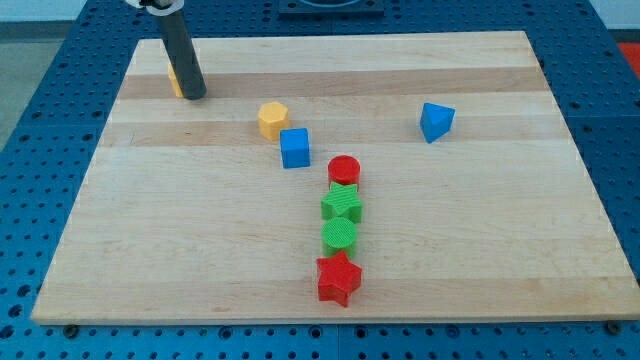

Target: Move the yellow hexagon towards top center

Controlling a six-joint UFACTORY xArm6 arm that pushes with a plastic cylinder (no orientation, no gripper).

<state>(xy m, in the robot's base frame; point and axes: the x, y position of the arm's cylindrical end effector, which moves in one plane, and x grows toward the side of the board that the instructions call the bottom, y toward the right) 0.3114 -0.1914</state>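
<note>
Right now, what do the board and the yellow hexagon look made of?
Board: looks like light wood, with visible grain and plank strips, satin finish. Yellow hexagon: probably plastic, going by its uniform colour and matte faces; I can't tell for sure. My tip is off to the view's left of it, apart.

We see our rod coming down from the view's top left, leaning slightly right toward its lower end. My tip [194, 96] sits at surface height, as far as we can tell. Mount is cropped out.

My tip [194, 96] stands left of yellow hexagon [272, 119].
</note>
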